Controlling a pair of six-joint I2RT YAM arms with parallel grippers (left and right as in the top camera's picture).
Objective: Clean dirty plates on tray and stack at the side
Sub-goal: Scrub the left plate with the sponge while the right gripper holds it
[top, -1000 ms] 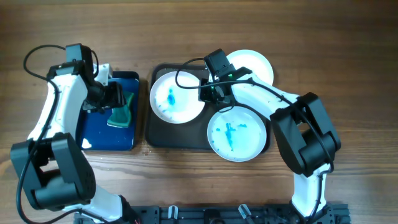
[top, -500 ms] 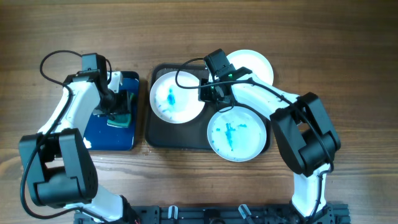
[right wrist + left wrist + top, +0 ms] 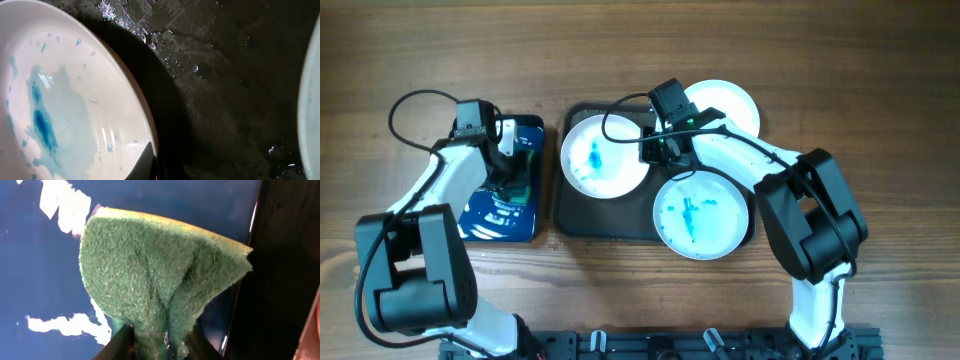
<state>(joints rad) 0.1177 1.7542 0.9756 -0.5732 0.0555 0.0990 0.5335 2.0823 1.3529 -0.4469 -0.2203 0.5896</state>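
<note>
Left claw (image 3: 156, 342) pinching green sponge (image 3: 160, 275) over blue tray (image 3: 480, 215), right claw (image 3: 663, 150) at rim of paint-smeared plate (image 3: 605, 155) on dark tray (image 3: 595, 215), closed

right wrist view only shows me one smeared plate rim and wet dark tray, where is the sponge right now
observer: the green sponge is pinched, folded, in the left gripper, over the blue tray.
operator: how many plates are out there
observer: three. the one in your view is the left plate, at the left end of the dark tray.
operator: and the other two
observer: the second plate, also smeared blue, overlaps the tray's near edge at the right end. the third plate is at the far right corner, partly hidden by the right arm, and no smears show on its visible part.
</note>
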